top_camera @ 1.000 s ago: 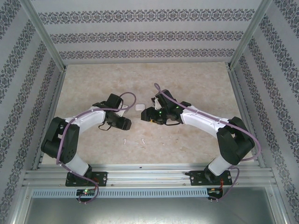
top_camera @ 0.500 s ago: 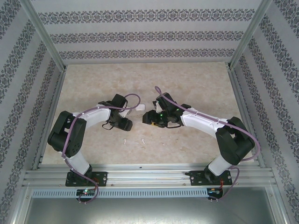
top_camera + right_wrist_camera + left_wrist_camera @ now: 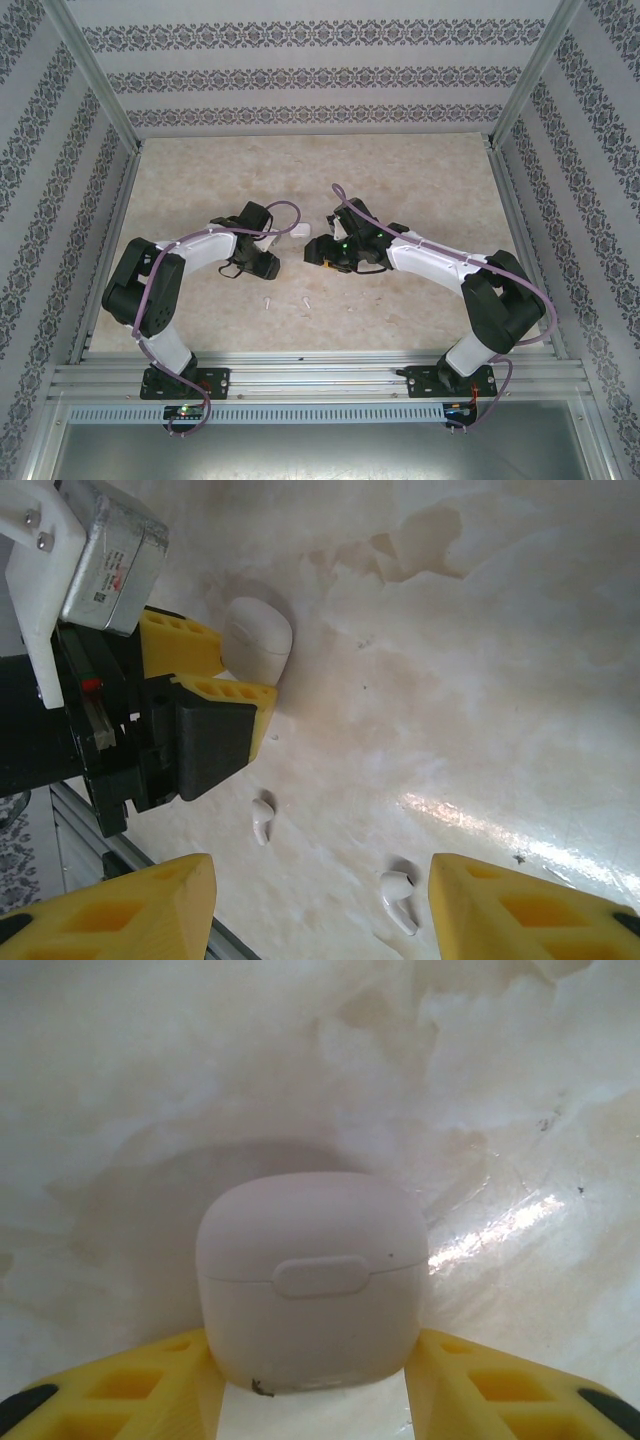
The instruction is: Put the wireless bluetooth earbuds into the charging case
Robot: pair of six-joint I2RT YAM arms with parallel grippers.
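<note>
Left jaws closed in over the last sec, so my left claw (image 3: pixel 315 1392) now pinches the case (image 3: pixel 312 1260) on the worktop (image 3: pixel 480 680), lid shut. Right claw (image 3: pixel 320 880) hangs spread above 2 buds (image 3: pixel 262 820) lying loose nearby. Case is steadied; lid prob. needs opening next.

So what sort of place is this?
Probably a robot test booth, not a home: aluminium frame, patterned wall panels round a marble-look table, two arms bolted at its near edge, the left gripper holding a charging case.
</note>
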